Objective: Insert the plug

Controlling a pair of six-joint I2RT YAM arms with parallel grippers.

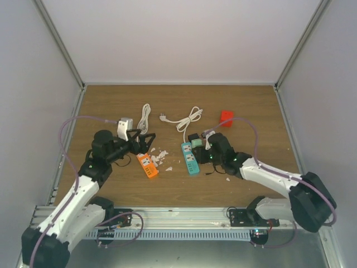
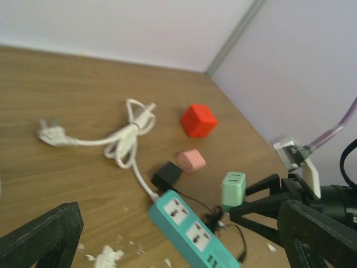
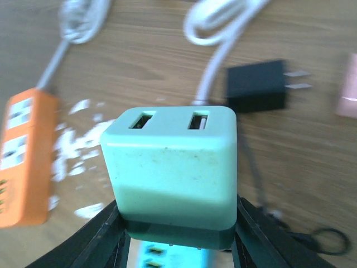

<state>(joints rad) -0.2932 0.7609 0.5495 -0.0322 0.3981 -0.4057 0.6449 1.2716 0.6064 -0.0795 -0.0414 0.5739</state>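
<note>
The plug point(image 3: 256, 86), a small black boxy adapter with two prongs and a thin black wire, lies on the table by the far end of the teal power strip point(image 1: 190, 158). It also shows in the left wrist view point(image 2: 167, 175) and the top view point(image 1: 193, 137). My right gripper point(image 3: 175, 223) is shut on a mint green USB adapter point(image 3: 173, 162) and holds it just above the teal strip point(image 2: 192, 234). My left gripper point(image 1: 146, 139) is open and empty, above the far end of the orange power strip point(image 1: 148, 165).
A red cube point(image 1: 226, 118) and a pink adapter point(image 2: 191, 160) lie beyond the teal strip. Two coiled white cords point(image 1: 187, 119) point(image 1: 145, 116) lie farther back. White scraps point(image 1: 160, 155) lie between the strips. Grey walls close in on three sides.
</note>
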